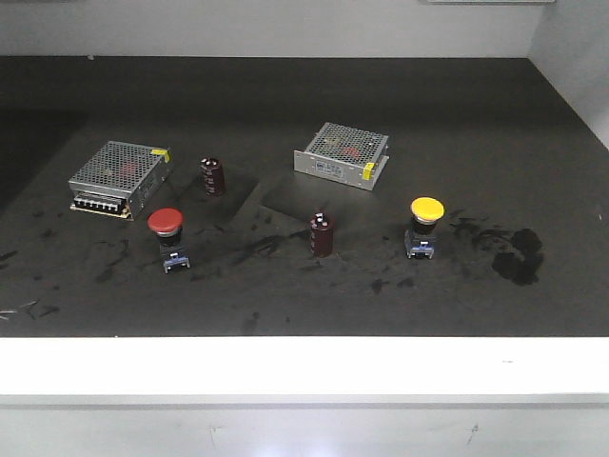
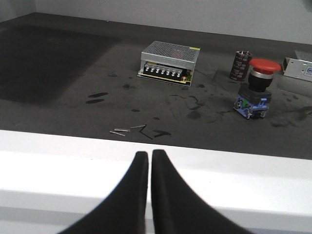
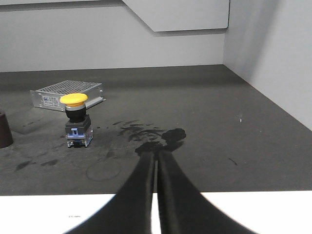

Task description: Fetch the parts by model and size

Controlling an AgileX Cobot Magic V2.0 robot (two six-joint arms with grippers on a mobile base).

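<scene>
I see a big dark table [image 1: 285, 105] filling the front view. Two flat things sit on it: the left mesh box [image 1: 116, 178] at the left side, and the right mesh box [image 1: 341, 155] a bit above the middle. My left gripper [image 2: 149, 155] is squeezed closed with nothing in it, low over the white ledge [image 2: 48, 161]. My right gripper [image 3: 156, 155] is closed and holds nothing too. The red switch [image 1: 167, 238] stands upright just below the left mesh box. The yellow switch [image 1: 424, 227] stands upright at the right, near a black stain [image 1: 519, 255]. The left capacitor [image 1: 212, 176] is beside the left mesh box. The middle capacitor [image 1: 322, 234] stands between the two switches.
</scene>
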